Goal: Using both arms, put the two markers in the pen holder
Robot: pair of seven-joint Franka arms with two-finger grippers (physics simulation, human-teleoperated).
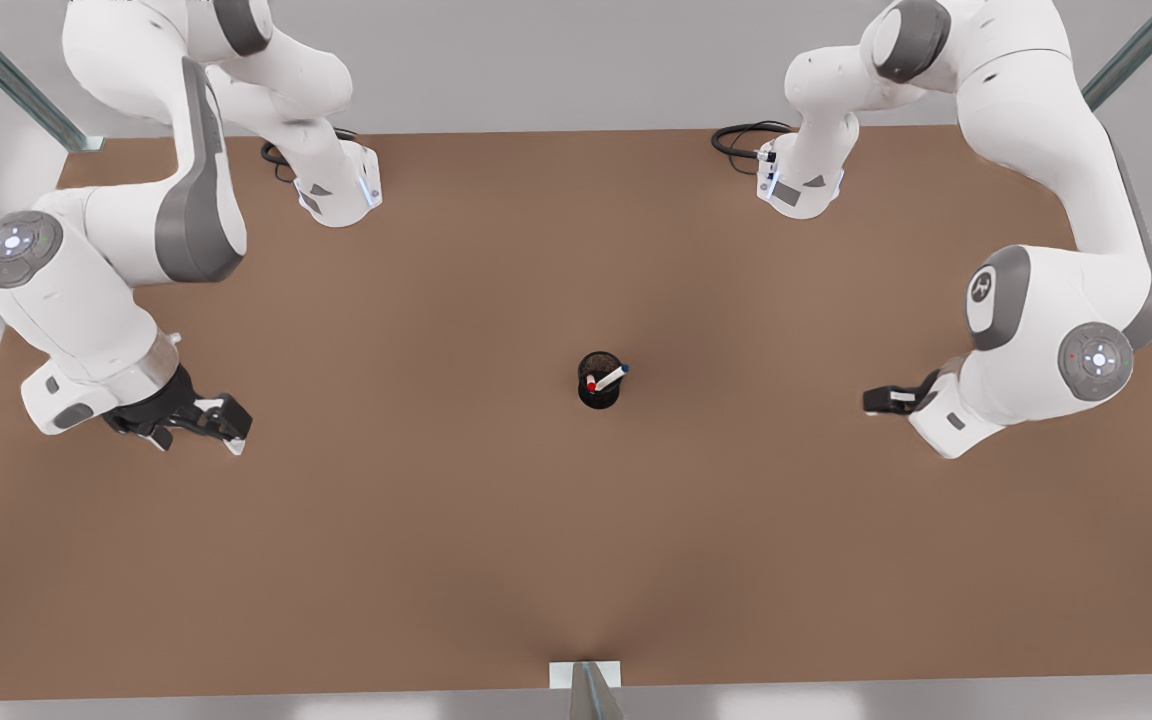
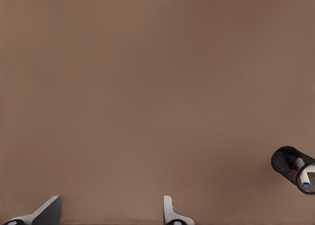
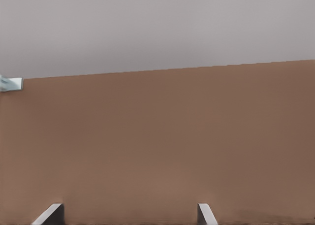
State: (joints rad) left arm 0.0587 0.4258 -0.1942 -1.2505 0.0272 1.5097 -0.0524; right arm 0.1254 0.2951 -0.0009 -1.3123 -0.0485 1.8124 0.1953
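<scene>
The black mesh pen holder (image 1: 599, 392) stands upright at the table's middle. Both markers are inside it: the blue-capped marker (image 1: 613, 377) leans out over the rim, and the red-capped marker (image 1: 592, 385) shows just its red end. The left wrist view catches the pen holder (image 2: 287, 162) far off, with the blue-capped marker (image 2: 307, 177) and a red spot of the red-capped marker (image 2: 294, 168) inside. My left gripper (image 1: 226, 428) hangs open over bare table at the front view's left; its own camera shows the left gripper (image 2: 110, 216) empty. At the front view's right, my right gripper (image 1: 881, 400), also the right gripper (image 3: 129, 216), is open and empty.
Both arm bases (image 1: 341, 190) (image 1: 801, 185) stand at the far table edge with black cables beside them. A metal bracket (image 1: 586, 680) sits at the near edge, and the right wrist view shows a bracket (image 3: 11, 83) on the table's edge. Bare brown tabletop (image 1: 436, 520) surrounds the holder.
</scene>
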